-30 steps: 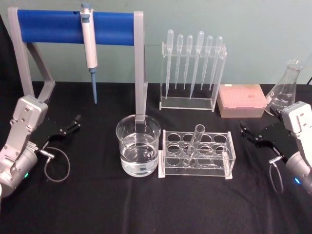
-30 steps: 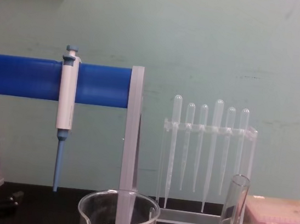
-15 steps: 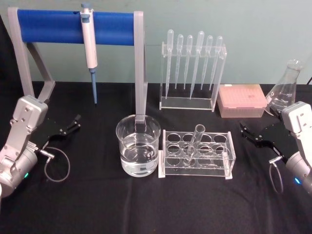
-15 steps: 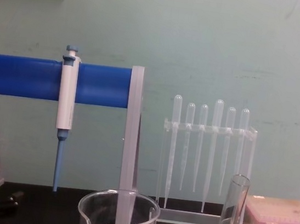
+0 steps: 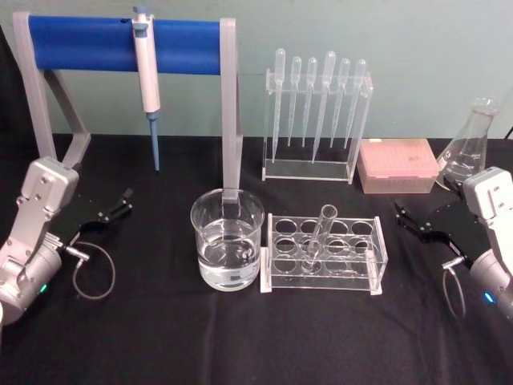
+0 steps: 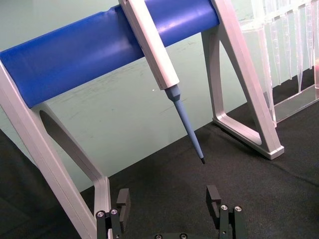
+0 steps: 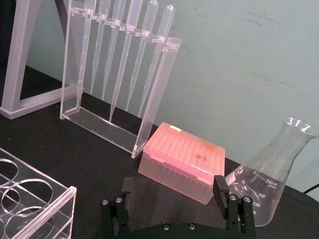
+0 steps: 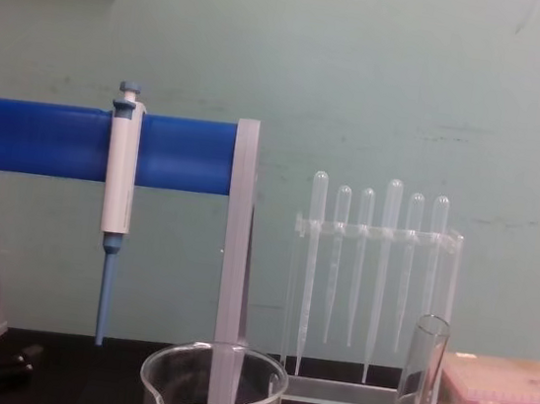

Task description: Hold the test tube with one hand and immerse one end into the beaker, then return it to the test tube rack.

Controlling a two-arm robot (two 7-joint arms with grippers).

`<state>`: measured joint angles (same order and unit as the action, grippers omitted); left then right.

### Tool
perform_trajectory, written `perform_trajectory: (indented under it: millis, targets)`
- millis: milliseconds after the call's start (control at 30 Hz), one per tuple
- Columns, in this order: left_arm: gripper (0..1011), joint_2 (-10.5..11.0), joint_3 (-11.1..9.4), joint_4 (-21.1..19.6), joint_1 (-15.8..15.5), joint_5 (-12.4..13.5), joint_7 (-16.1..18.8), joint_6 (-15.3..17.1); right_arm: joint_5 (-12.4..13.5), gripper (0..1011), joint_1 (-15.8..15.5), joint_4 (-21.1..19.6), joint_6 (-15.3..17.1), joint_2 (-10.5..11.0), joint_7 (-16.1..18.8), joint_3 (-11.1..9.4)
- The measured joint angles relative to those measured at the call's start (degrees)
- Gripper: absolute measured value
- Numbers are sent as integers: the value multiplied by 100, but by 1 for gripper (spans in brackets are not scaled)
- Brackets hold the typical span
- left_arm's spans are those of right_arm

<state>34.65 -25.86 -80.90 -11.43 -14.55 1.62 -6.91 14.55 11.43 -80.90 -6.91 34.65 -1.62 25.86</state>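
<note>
- Leaning in a clear rack (image 5: 378,250) mid-table, the test tube (image 5: 319,237) stands free, its open rim tilted up and to the right
- Left gripper (image 5: 120,204) rests low at the table's left, jaws spread wide and holding nothing, well apart from the tube
- Right gripper (image 5: 405,218) sits low on the right, jaws also wide and bare, nearer the tube but apart from it
- Beaker (image 5: 228,249), part full of clear liquid, stands just beside the rack's left end, between the left gripper and the tube
- Farther back: a pink box (image 5: 398,164) and a flask (image 5: 469,148) on the right, a clear stand of pipettes (image 5: 317,96) in the middle, and a pipettor (image 5: 147,72) hanging from a blue-barred frame (image 5: 88,44) on the left
- Black cloth (image 5: 240,337) covers the table; a pale green wall (image 5: 417,48) stands behind
</note>
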Motion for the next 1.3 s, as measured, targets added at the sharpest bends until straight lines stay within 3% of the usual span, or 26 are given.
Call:
perform_trajectory:
  millis: [100, 333, 733, 1067, 1300]
  targets:
    - [1000, 0, 0, 0, 0, 0, 0, 0, 5, 1002, -1, -3, -1, -1, 10, -11]
    - [1000, 0, 0, 0, 0, 0, 0, 0, 268, 1002, -151, -311, -131, 76, 301, -289]
    - [1000, 0, 0, 0, 0, 0, 0, 0, 806, 1003, -502, -1035, 2, 478, 1082, -717]
    - [1000, 0, 0, 0, 0, 0, 0, 0, 1035, 1002, -611, -1293, 212, 499, 1369, -909]
    - [1000, 0, 0, 0, 0, 0, 0, 0, 1152, 1003, -719, -1471, 223, 597, 1759, -995]
